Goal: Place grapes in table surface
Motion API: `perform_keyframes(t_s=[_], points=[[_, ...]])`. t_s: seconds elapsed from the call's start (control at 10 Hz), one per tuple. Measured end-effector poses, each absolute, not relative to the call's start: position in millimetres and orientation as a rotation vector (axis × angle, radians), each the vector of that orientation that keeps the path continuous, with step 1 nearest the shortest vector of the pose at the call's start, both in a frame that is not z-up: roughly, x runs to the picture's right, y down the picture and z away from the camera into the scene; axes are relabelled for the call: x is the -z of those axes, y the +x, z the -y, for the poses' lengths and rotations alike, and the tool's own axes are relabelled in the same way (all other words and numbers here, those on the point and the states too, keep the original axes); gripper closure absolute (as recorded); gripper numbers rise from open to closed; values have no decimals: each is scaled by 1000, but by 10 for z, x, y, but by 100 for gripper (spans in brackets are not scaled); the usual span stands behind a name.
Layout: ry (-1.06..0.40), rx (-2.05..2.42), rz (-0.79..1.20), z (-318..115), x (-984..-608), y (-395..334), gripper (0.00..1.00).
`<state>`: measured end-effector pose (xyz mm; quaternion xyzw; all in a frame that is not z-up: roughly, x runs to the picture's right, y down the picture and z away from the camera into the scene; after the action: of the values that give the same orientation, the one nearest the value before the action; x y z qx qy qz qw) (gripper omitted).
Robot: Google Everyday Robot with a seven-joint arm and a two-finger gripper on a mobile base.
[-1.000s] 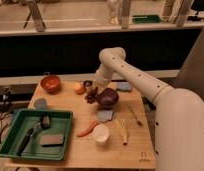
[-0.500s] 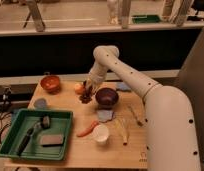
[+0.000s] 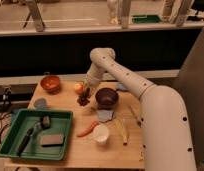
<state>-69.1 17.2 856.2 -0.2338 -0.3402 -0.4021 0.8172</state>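
Note:
The grapes (image 3: 83,100) are a small dark reddish-purple cluster just left of the dark purple bowl (image 3: 106,96), at or right above the table surface (image 3: 70,152). My gripper (image 3: 85,93) points down directly over the grapes and touches or nearly touches them. The white arm reaches in from the right and over the bowl. An orange round fruit (image 3: 78,88) lies just behind and left of the grapes, partly hidden by the gripper.
An orange bowl (image 3: 50,83) stands at the back left. A green tray (image 3: 15,142) holding a brush and a sponge fills the front left. A small blue cup (image 3: 41,103), a carrot (image 3: 87,130), a white cup (image 3: 100,134) and a blue cloth (image 3: 105,115) lie nearby.
My gripper has moved slightly left, at about the same height, with the grapes under it.

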Motion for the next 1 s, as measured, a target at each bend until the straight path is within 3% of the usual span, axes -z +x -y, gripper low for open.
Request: perform_keyframes(t_s=[0.5,0.6,1.0], points=[[-487,874,782,-264,-8641,-762,24],[-485,867,792,-256,-8647,-762,20],[-476,844,831,-209,-8611,-783,20]])
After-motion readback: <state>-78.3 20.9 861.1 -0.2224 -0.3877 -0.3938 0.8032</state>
